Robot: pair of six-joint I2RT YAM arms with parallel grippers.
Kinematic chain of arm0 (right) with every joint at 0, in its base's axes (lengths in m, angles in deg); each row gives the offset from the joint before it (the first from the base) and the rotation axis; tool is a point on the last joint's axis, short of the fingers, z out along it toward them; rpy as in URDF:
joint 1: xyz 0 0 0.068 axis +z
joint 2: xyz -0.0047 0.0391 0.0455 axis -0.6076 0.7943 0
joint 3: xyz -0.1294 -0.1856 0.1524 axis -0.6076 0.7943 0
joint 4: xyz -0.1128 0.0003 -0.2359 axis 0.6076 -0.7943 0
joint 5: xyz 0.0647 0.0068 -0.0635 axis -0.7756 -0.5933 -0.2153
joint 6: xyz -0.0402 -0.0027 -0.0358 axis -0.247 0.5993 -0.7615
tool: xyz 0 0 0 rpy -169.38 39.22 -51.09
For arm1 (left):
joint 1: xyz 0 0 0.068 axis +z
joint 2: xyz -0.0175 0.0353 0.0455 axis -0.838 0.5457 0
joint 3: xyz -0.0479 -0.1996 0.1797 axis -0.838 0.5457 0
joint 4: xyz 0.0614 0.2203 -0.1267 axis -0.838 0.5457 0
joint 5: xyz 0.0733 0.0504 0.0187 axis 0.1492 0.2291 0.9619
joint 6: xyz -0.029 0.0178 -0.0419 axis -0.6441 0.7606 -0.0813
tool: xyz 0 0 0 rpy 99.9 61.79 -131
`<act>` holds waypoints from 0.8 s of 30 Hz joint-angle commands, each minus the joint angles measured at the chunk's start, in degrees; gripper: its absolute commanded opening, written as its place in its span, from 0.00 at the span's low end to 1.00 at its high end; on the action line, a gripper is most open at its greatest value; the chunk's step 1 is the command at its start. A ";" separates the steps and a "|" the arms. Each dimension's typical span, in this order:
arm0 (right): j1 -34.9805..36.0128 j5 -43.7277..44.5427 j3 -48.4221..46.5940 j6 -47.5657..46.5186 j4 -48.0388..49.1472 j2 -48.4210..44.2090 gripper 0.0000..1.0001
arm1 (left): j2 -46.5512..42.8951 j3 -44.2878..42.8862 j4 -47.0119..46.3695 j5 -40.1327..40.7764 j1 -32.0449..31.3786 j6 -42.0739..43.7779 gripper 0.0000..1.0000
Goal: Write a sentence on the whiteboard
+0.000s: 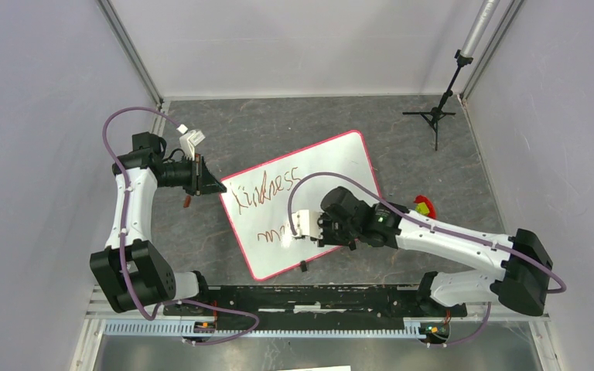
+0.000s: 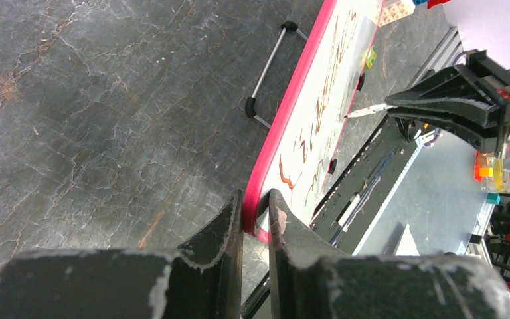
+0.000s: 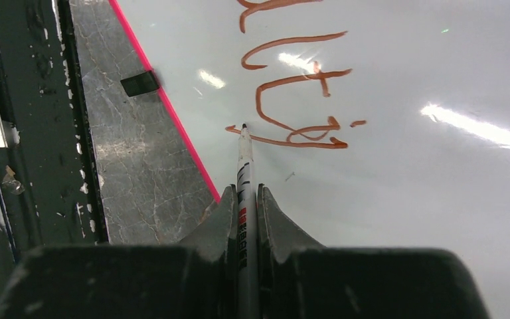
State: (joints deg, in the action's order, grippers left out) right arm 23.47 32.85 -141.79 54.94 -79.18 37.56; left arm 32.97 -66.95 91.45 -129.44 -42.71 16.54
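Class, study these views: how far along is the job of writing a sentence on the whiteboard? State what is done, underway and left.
Done: the first line, roughly "kindness", sits on the whiteboard. Underway: the right gripper pinches a marker, its tip on the second line, which is only a few letters long; the left gripper clamps the board's pink edge. Left: finishing that second line.

Whiteboard [image 1: 332,166], pink-red border, lay skewed on table [image 1: 278,124]. Sentence [image 1: 267,191]: reddish-brown scrawl, first line written, second line only partial.
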 commanded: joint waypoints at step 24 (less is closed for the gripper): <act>-4.43 7.87 -1.53 0.18 4.49 -3.43 0.00 | -0.62 0.91 -0.22 2.85 -2.44 -1.43 0.15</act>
State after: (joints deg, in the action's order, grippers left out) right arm 19.60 39.03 -142.40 55.14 -76.42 33.84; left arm 32.64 -66.95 91.15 -128.69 -43.00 15.68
